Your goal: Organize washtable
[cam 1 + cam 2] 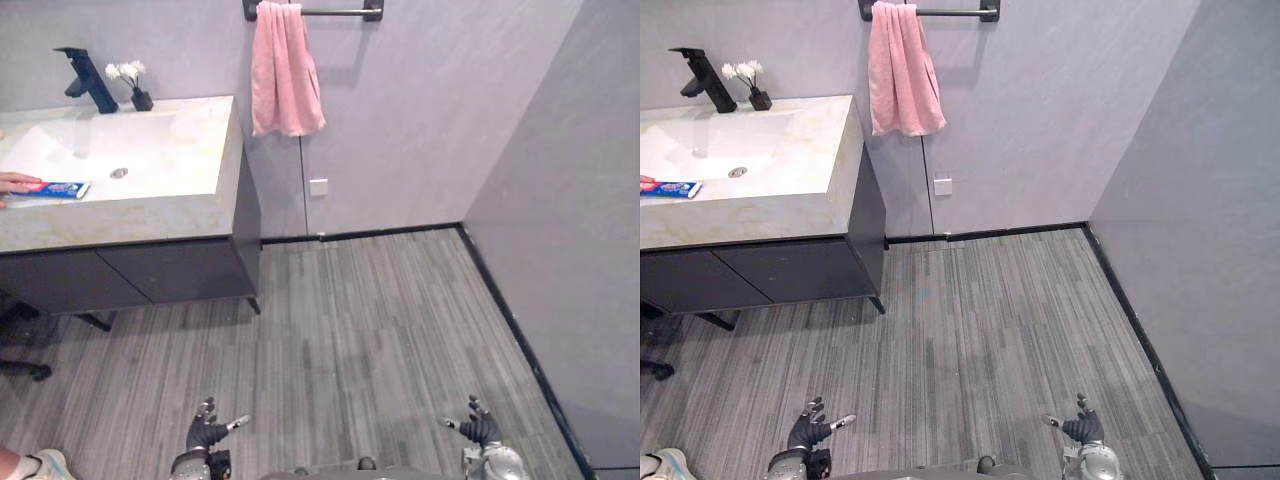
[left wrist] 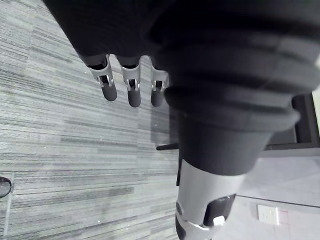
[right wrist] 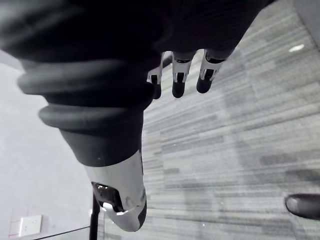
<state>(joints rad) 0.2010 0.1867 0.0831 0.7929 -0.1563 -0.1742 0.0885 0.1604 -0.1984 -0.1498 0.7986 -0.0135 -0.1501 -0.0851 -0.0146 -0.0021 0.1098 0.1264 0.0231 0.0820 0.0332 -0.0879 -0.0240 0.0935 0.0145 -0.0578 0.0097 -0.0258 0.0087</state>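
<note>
1. Grey striped floor [image 1: 380,330]: takes up the lower and middle frame and runs up to pale grey walls.
2. Washtable [image 1: 150,222]: upper left of the frame, a pale stone top over a dark cabinet, set against the back wall. A white basin [image 1: 160,150] is sunk into the top.
3. Pink towel [image 1: 285,75]: top centre, draped over a dark bar [image 1: 340,12] on the wall, just right of the washtable's end.
4. Left hand [image 1: 207,433]: bottom edge, left of centre, over the floor and well apart from the washtable. Fingers straight and spread, thumb out to the side, nothing held.
5. Right hand [image 1: 480,430]: bottom edge, right of centre, over the floor. Fingers likewise extended and apart, nothing held.
6. Black faucet [image 1: 88,78]: stands at the back rim of the basin, far upper left.
7. Toothpaste tube [image 1: 55,189]: lies flat at the front left edge of the basin. A person's hand [image 1: 15,182] at the left frame edge touches its end.
8. Small dark vase [image 1: 133,82] with white flowers: upright, just right of the faucet.
9. White wall socket [image 1: 318,187]: on the wall below the towel.
</note>
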